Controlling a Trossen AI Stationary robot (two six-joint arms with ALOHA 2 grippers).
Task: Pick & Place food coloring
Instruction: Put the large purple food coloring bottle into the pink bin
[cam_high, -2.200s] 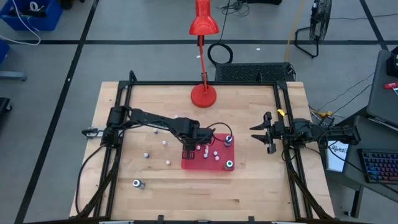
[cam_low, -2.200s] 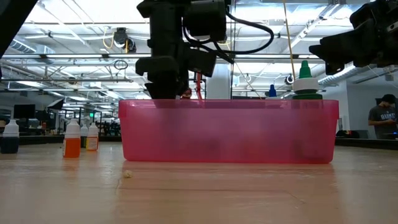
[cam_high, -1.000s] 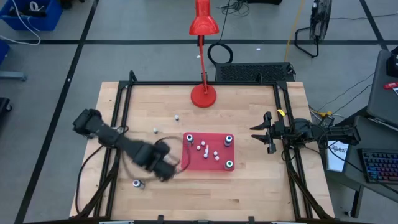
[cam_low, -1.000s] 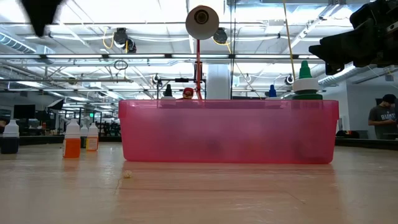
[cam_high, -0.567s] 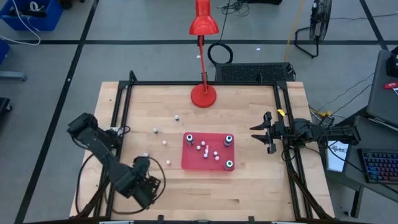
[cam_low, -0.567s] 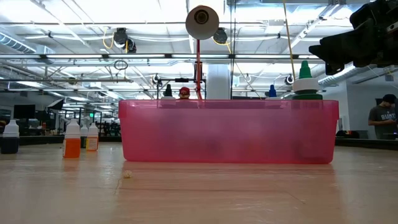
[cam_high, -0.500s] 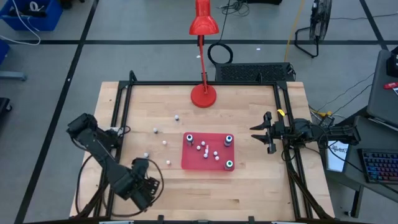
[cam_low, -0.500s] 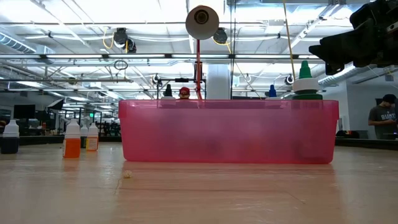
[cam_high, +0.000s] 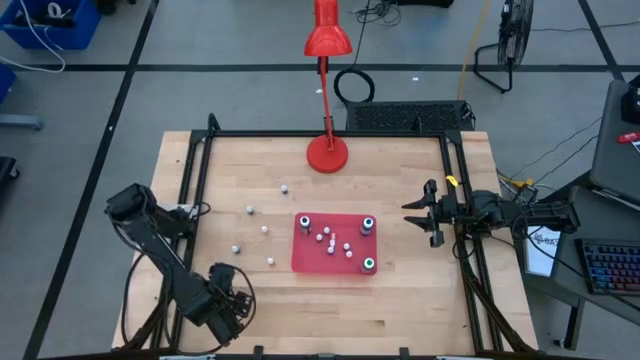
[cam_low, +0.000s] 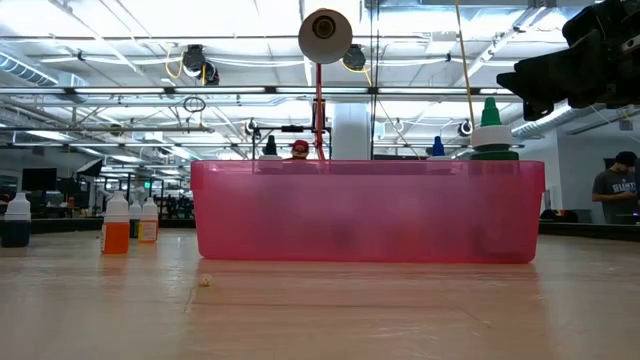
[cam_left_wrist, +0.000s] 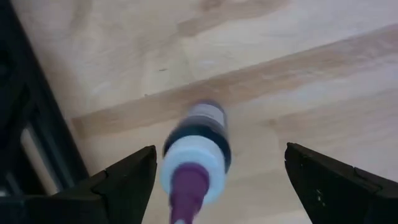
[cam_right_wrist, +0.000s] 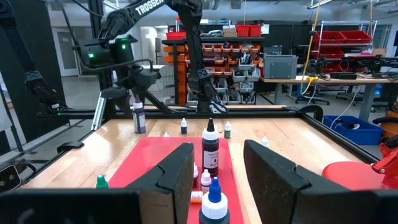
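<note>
A larger food coloring vial (cam_left_wrist: 198, 149) with a dark body and a purple tip stands upright on the wood near the table's near left corner. My left gripper (cam_left_wrist: 217, 186) points down over it, open, one finger on each side and neither touching; the same gripper (cam_high: 228, 300) shows in the high view. Three more vials and several tiny white bottles stand in the red tray (cam_high: 335, 255). Several tiny bottles, one of them (cam_high: 270, 261), stand loose to the tray's left. My right gripper (cam_high: 420, 212) waits open at the right edge.
The red lamp's base (cam_high: 327, 152) stands at the far middle of the table. Black frame rails (cam_high: 190, 190) run along the table's left and right sides, and one lies close to the left gripper. Bare wood stretches along the near edge, right of the vial.
My left gripper has swung away from the tray's left side toward the table's near left corner and come over the lone vial, rolling about its own axis as it went. Its fingers have opened wider. The vial has not moved.
</note>
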